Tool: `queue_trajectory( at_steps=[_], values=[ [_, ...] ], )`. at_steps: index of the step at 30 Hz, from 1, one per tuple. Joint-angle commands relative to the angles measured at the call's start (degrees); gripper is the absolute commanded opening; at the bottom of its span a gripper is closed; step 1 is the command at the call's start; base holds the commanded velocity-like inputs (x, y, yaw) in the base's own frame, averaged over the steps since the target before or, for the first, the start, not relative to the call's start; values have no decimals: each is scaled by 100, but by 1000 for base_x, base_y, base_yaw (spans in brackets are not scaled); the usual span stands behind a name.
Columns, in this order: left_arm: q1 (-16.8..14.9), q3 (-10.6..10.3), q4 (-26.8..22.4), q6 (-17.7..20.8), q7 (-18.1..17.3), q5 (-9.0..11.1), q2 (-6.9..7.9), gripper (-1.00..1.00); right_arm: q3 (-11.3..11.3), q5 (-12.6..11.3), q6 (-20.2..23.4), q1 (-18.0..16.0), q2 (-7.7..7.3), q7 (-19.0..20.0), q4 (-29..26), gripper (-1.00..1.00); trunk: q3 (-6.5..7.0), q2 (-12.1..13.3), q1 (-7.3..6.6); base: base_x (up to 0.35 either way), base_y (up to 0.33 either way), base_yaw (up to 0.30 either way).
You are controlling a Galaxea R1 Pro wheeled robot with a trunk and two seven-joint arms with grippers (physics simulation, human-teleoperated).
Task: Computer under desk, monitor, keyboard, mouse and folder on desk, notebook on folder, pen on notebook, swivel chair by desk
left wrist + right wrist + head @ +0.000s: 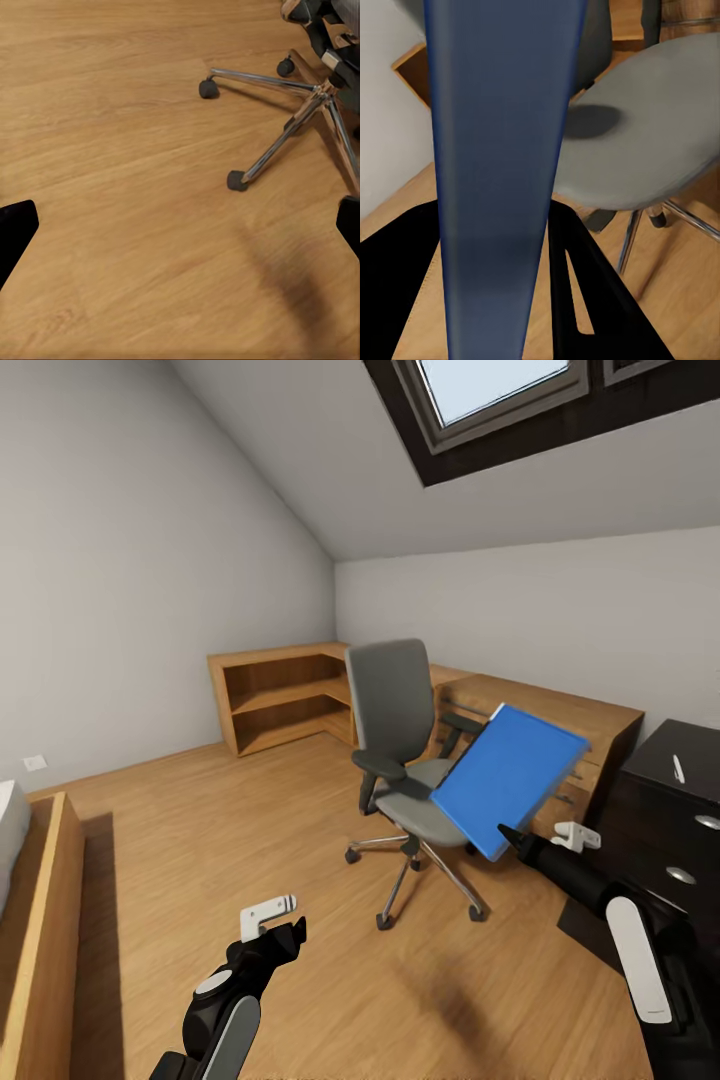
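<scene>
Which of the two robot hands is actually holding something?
The right gripper: it is clamped on the blue folder, lifted off the chair. The left gripper is open over the floor.

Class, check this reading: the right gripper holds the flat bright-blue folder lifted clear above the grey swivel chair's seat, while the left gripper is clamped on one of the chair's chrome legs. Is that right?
Not quite. The left gripper grips nothing: the left wrist view shows its fingers spread over bare wood floor, apart from the chair's chrome base. The rest stands: the right gripper holds the flat bright-blue folder above the grey swivel chair seat.
</scene>
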Motion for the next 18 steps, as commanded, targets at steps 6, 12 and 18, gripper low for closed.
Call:
queue_trajectory(
  at_steps=[6,12,18],
  values=[
    [-4,-7,-7,9,57,69,1,100,3,-33,4,-1,17,184,-27,-100,102,239,-134,-17,0,-35],
    [-4,-7,-5,9,56,75,1,100,-4,-46,2,0,53,250,-35,-100,210,480,-266,-1,0,-27],
    [-4,-7,1,9,51,78,1,100,-4,-41,0,-1,60,252,-32,-100,318,721,-398,0,0,-126]
  ],
)
